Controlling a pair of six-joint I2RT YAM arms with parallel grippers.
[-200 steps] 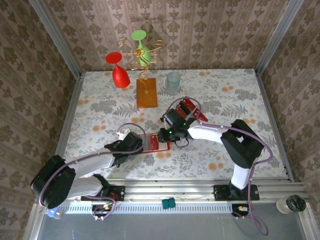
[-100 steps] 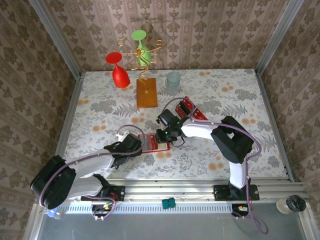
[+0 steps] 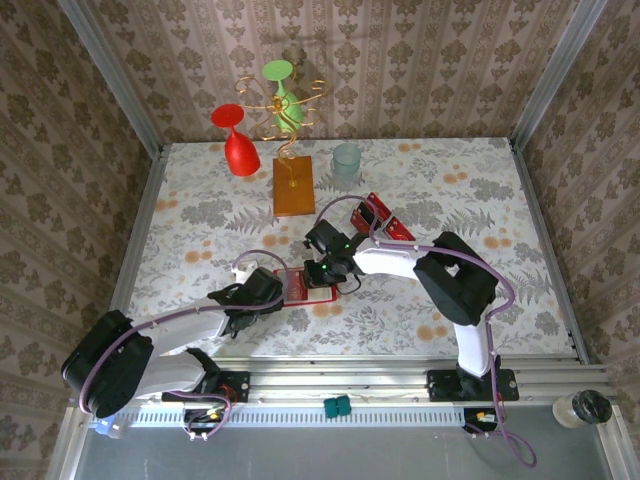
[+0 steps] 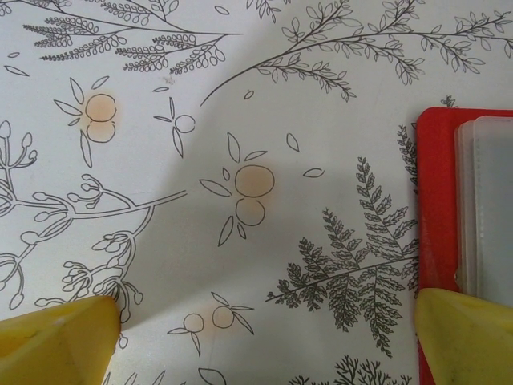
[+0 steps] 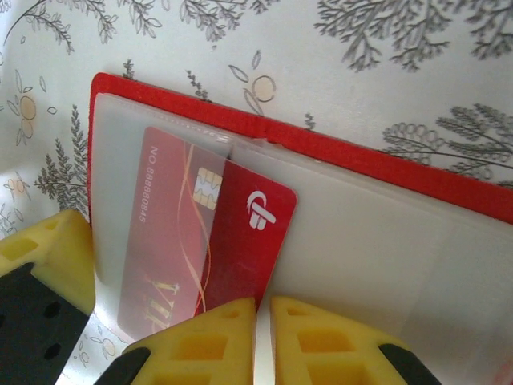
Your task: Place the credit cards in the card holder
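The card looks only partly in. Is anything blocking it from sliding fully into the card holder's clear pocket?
Nothing visible does. The credit card sits partly under the card holder's clear pocket, no other card lies inside ahead of it, and the right gripper's slightly open jaws sit at its near edge.

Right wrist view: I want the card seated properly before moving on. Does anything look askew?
Yes. The card is only partly inside the clear pocket of the open wallet. It sits slightly tilted against the wallet's edges, and its logo side still lies uncovered outside the pocket.
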